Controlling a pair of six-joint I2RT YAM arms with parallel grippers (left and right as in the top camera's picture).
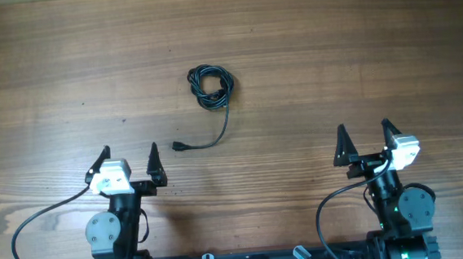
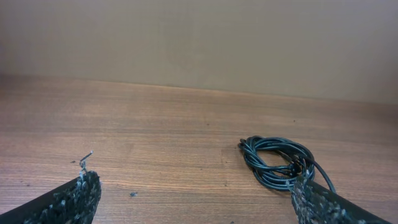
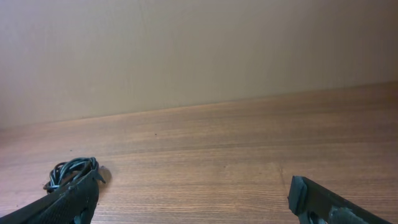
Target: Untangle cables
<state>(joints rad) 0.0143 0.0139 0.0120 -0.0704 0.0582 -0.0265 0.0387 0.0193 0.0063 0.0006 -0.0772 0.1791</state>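
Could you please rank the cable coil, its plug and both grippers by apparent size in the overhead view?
Largest to smallest:
1. left gripper and right gripper, which look about alike
2. cable coil
3. plug, clearly the smallest

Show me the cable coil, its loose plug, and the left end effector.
coil (image 1: pixel 212 102), overhead, lower rim of loops
plug (image 1: pixel 178 146), overhead, its black body
left end effector (image 1: pixel 130 150), overhead, midway between fingertips
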